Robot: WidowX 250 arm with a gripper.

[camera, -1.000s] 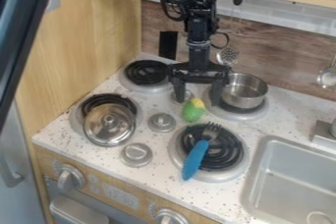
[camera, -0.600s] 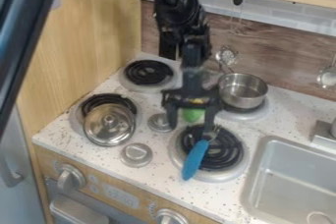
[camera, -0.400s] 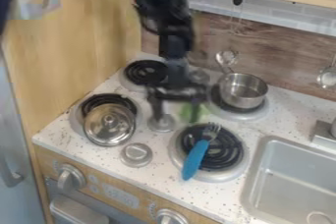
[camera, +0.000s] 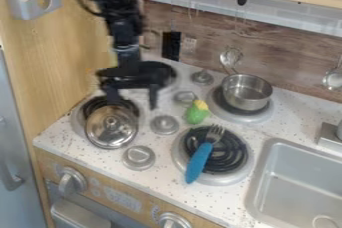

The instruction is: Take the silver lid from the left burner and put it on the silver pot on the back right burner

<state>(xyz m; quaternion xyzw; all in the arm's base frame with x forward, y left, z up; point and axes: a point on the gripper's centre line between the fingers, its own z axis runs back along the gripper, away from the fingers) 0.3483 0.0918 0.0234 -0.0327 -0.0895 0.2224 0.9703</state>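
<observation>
In the camera view, we see the hand (camera: 133,101) with its two fingers apart and nothing between them that we can make out. The shiny lid (camera: 111,127) is the thing nearest to it. From the hand, the lid lies below and a bit to the left as we look, toward the front of the bench (camera: 160,182). We can't tell if a finger touches it. The lid is round, so it has no long way to point. It sits tipped on the front left burner (camera: 93,103), with a small round knob (camera: 113,121) in its middle.

Off to the right of the hand, we see a green toy with a yellow top (camera: 197,113), its yellow end pointing away from us. Past it is a silver pot (camera: 247,92). Farther to the front and right of the hand is a fork (camera: 202,157) with a fat blue handle, which lies on a black burner (camera: 230,154).
</observation>
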